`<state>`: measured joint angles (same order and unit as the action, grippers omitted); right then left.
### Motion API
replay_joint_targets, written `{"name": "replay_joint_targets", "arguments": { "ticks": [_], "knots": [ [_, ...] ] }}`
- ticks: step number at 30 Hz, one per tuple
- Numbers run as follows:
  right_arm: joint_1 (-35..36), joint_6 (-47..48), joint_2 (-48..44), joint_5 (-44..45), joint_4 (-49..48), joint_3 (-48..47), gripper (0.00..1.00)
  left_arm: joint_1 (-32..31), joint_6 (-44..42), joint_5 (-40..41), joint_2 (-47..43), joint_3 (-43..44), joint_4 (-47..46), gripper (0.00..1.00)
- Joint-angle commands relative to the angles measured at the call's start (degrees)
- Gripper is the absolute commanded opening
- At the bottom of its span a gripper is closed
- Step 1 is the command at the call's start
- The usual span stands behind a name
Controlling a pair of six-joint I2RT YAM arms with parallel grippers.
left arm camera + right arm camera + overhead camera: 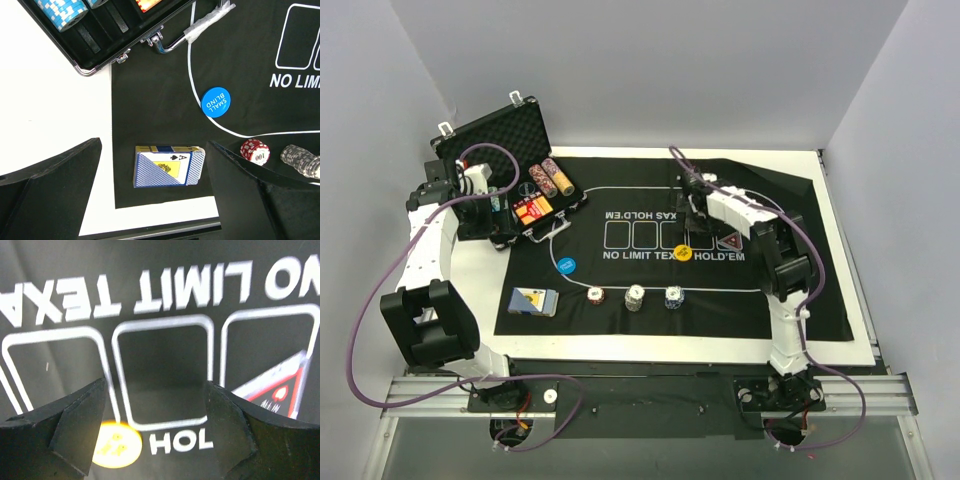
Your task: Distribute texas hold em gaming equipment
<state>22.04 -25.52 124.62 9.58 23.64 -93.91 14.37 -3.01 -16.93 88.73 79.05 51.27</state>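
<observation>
— Right wrist view first: what is the right gripper (pixel 155 410) doing?

— Its two fingers are spread wide with nothing between them. It hangs over the card boxes printed on the black mat (pixel 760 290). The yellow button (pixel 115 450) lies on the mat just below it. A red "all in" marker (pixel 280 390) is off to one side.

— And the left gripper (pixel 154 145)?

— Wide apart too, and holding nothing. It is up by the open case (pixel 490 135). Far under it, the pack of cards (pixel 169 166) lies on the mat's corner. The blue button (pixel 216 102) is near. Then come a red chip stack (pixel 255 151), a grey chip stack (pixel 300 160) and a blue chip stack (pixel 673 297), all in a row.

— So is the job done?

— I think it is partway. Both buttons, one pack and three small stacks are out. But long rows of chips (pixel 550 178) and an orange box (pixel 532 210) are in the case, so there looks to be more to hand out.
</observation>
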Motion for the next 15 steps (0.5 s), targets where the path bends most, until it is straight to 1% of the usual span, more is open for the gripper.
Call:
{"name": "replay_joint_targets", "arguments": {
  "ticks": [1,6,9,13,15],
  "knots": [
    [5.6,0.9,-9.1,0.8,1.5,6.9,0.74,0.4,-2.1,0.3,-0.3,2.2,-0.1,0.97],
    [8.1,-0.9,-12.2,0.0,0.2,12.9,0.78,0.4,-2.1,0.3,-0.7,1.9,0.0,0.97],
    [9.2,-1.1,-12.6,-0.7,-0.4,13.5,0.79,0.4,-2.0,0.2,-0.8,1.6,-0.3,0.97],
    [9.3,-1.7,-12.0,-0.5,-0.7,14.5,0.79,0.4,-1.7,0.2,-0.8,1.7,-0.3,0.97],
    [9.2,-1.8,-11.3,-0.4,-1.0,14.5,0.74,0.4,-1.7,0.2,-0.8,1.7,-0.3,0.97]
  ]
}}
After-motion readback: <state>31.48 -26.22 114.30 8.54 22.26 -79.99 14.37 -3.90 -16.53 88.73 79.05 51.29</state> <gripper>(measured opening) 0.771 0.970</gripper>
